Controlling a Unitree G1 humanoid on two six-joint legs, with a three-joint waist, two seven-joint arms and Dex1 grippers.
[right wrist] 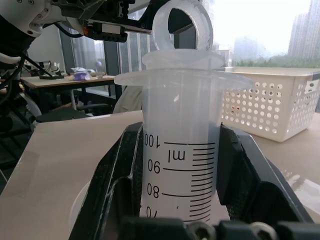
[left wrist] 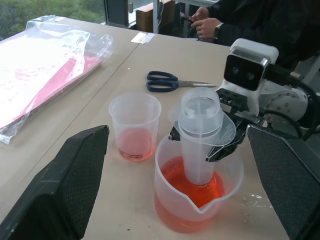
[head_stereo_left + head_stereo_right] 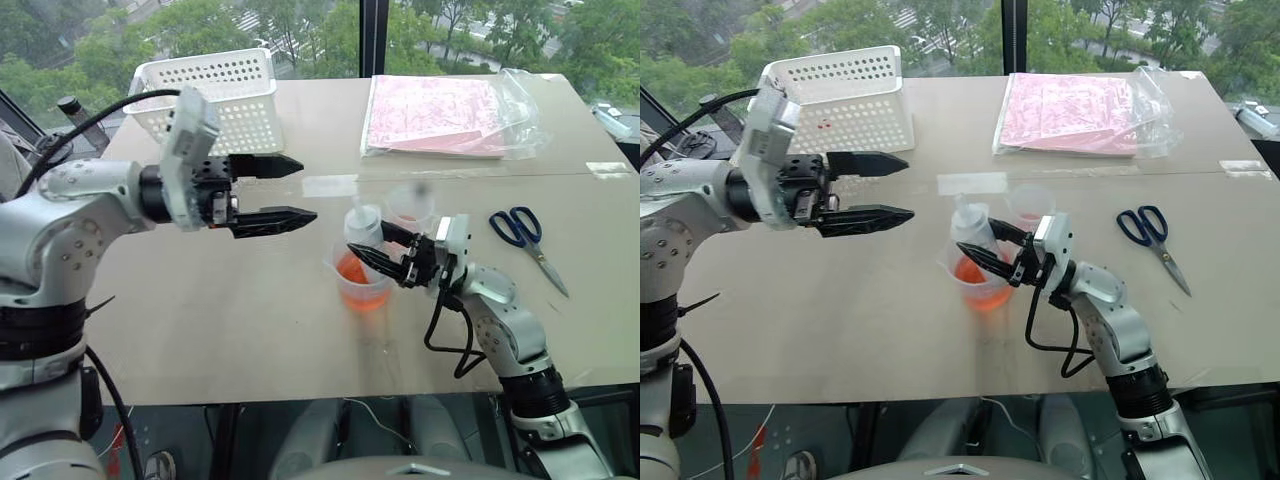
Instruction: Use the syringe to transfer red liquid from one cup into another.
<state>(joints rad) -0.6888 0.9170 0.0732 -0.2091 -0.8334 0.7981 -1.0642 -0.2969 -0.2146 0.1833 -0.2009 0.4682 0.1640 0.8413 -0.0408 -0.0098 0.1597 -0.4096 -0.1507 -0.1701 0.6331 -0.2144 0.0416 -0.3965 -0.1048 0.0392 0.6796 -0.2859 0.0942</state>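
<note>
The large clear plastic syringe (image 2: pixel 201 134) with black graduation marks stands upright, tip down in the orange-red liquid (image 2: pixel 192 187) of the larger clear spouted beaker (image 2: pixel 197 200) near the counter (image 3: pixel 250 320) centre. The right gripper (image 3: pixel 372 243) is clamped round its barrel. The smaller clear cup (image 2: pixel 135 126), pale red at the bottom, sits just beside at one o'clock. Blue-handled scissors (image 3: pixel 528 240) lie at three o'clock, a white perforated basket (image 3: pixel 215 95) at eleven. The left gripper (image 3: pixel 290 190) hovers at nine o'clock, jaws spread and empty.

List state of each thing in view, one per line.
syringe: upright in beaker, plunger down
right pincer: shut on syringe
left pincer: open, empty, raised
large beaker: red liquid inside
small cup: shallow red liquid
scissors: closed, flat
basket: upright
</note>
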